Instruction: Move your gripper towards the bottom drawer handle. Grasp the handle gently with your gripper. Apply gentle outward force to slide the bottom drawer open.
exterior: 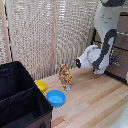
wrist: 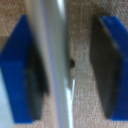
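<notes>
In the wrist view, my gripper [wrist: 67, 67] straddles the handle [wrist: 50, 65], a slim silver bar running between the two blue-tipped fingers. The bar lies close against one finger [wrist: 17, 70], while a clear gap separates it from the other finger [wrist: 110, 65]. The jaws stand apart, so the gripper is open. Behind the bar I see the brown front of the bottom drawer [wrist: 82, 22]. In the exterior view, the white arm [exterior: 102, 47] reaches to the dark dresser [exterior: 121, 45] at the exterior view's right. Its blue fingertips show just past the wrist there.
A black bin [exterior: 20, 95] fills the exterior view's lower left. Beside it on the wooden tabletop [exterior: 95, 102] are a yellow bowl [exterior: 41, 85], a blue bowl [exterior: 56, 98] and an upright colourful packet [exterior: 65, 76]. A reed screen [exterior: 45, 30] stands behind.
</notes>
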### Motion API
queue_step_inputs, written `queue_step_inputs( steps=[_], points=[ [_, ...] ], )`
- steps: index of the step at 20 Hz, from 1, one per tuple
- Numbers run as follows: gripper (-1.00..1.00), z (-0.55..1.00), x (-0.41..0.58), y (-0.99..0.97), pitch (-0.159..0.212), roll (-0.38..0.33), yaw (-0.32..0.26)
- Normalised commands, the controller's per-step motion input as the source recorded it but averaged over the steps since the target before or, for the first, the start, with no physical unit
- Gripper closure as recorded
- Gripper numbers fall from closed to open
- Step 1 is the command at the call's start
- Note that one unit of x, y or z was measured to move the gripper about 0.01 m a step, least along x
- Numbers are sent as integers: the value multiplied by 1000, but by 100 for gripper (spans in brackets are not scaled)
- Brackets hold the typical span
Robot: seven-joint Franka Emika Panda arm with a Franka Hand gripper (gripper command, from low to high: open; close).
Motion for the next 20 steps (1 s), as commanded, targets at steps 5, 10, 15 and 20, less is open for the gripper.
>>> queue_step_inputs(
  steps=[5,10,15,20],
  points=[
    [100,-26,-41,-30,0,-19,-54],
    [100,-253,-23,465,3,-101,26],
    [100,-358,301,913,0,-50,5],
    [100,-170,383,913,-7,0,0]
  ],
)
